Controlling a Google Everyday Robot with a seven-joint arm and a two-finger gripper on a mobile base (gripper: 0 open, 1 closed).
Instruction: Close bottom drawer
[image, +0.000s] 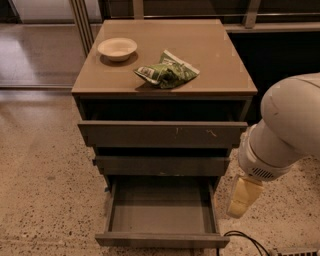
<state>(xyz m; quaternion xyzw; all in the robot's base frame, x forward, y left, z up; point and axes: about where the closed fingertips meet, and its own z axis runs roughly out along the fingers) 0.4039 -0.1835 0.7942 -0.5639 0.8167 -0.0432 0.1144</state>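
Observation:
The bottom drawer (161, 239) of the grey-brown cabinet is pulled far out; its shallow box inside shows nothing in it, and its plain flat front lies near the bottom edge of the view. My gripper (243, 197) is a pale yellowish tip hanging below the big white arm, just right of the drawer's right side wall and above the floor, apart from the drawer. The middle drawer (162, 165) and the top drawer (162, 134), which has pale scratch marks, stand slightly out.
On the cabinet top (210, 50) sit a white bowl (117, 48) and a green snack bag (167, 71). A black cable (245, 241) lies on the speckled floor at the lower right. A dark unit stands to the right of the cabinet.

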